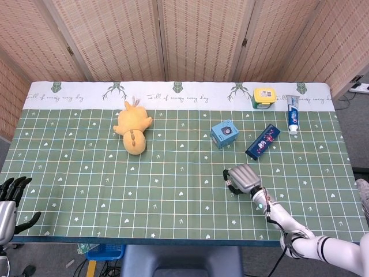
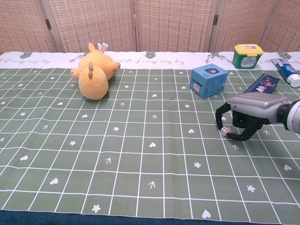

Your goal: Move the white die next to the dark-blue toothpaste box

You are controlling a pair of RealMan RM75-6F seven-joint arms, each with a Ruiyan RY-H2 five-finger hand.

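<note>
The step in hand is the grasp. The right hand [image 2: 248,112] arches palm-down over the white die [image 2: 226,131], fingers curled around it — whether they touch it is hard to tell, so its hold cannot be called. The dark-blue toothpaste box [image 1: 263,141] lies farther back and right, well apart from the die. Next: pinch, lift, carry beside the box. The left hand [image 1: 8,199] hangs off the near-left table edge, fingers apart, holding nothing.
</note>
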